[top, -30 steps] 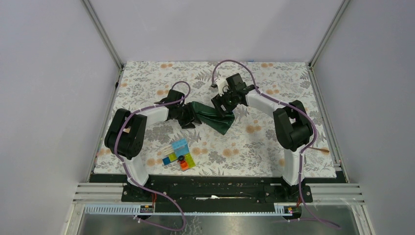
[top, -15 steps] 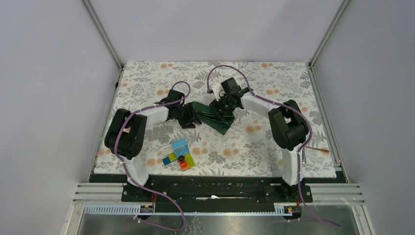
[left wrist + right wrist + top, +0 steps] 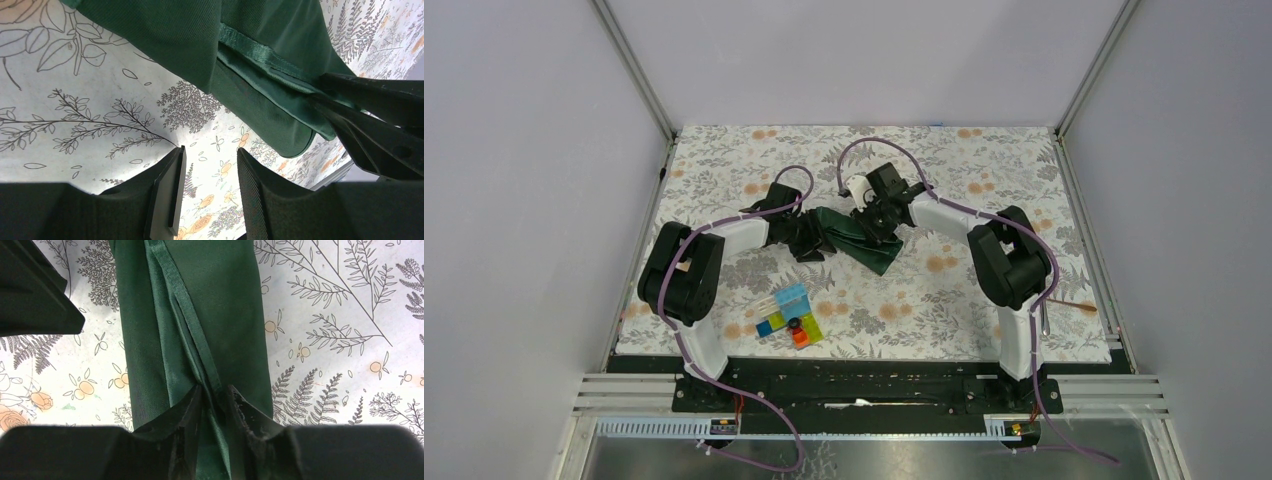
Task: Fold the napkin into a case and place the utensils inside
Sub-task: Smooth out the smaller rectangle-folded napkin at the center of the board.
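The dark green napkin (image 3: 856, 243) lies folded into a long strip on the floral cloth, mid-table. My right gripper (image 3: 215, 390) is down on it, shut on a raised fold and hem of the napkin (image 3: 200, 300). My left gripper (image 3: 210, 152) stands open just left of the napkin (image 3: 200, 45), nothing between its fingers. From above, the left gripper (image 3: 809, 243) and right gripper (image 3: 876, 222) flank the cloth. A copper spoon (image 3: 1079, 305) and a thin silver utensil (image 3: 1045, 322) lie at the right edge, behind the right arm.
A cluster of colourful plastic blocks (image 3: 788, 318) sits near the front, left of centre. The floral table covering (image 3: 724, 160) is bounded by grey walls and metal posts. The right gripper's fingers (image 3: 380, 110) show at the right of the left wrist view.
My right gripper has moved left and down onto the napkin and closed on its fold. The left arm has stayed put, still open.
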Robot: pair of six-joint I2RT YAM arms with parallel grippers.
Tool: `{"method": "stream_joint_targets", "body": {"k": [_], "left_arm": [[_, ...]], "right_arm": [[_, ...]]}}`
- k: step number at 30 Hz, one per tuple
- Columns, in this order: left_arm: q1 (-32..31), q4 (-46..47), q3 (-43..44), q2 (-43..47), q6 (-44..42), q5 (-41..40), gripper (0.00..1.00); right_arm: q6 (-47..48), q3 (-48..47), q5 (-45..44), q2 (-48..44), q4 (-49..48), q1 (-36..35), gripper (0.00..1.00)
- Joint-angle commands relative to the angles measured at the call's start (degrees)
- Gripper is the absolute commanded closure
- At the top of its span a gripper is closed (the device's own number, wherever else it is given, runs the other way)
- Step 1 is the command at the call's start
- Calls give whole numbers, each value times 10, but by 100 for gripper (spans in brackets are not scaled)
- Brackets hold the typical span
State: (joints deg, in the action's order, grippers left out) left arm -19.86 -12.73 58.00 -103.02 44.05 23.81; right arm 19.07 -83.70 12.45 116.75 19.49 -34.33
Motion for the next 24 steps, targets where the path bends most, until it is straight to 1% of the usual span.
{"method": "stream_joint_targets", "body": {"k": [1,3,7,9,16,20,24], "left_arm": [[-3,25,4,2,5,7,53],[-4,27,3,2,7,8,53],[-5,30,1,2,10,10,54],[-5,33,0,2,12,12,54],[-7,45,-3,-12,16,14,56],[-13,50,-2,-17,19,14,60],[-18,50,-1,-19,19,11,61]], "right_arm": [[4,-14,-17,-2,5,-9,72],[4,-15,-18,-3,6,-11,76],[-2,-20,-8,-3,10,-15,89],[-10,-24,5,-6,16,-15,92],[-52,-29,20,-36,37,-18,92],[-68,-30,28,-35,42,-20,91],[-92,-26,31,-30,44,-28,90]]}}
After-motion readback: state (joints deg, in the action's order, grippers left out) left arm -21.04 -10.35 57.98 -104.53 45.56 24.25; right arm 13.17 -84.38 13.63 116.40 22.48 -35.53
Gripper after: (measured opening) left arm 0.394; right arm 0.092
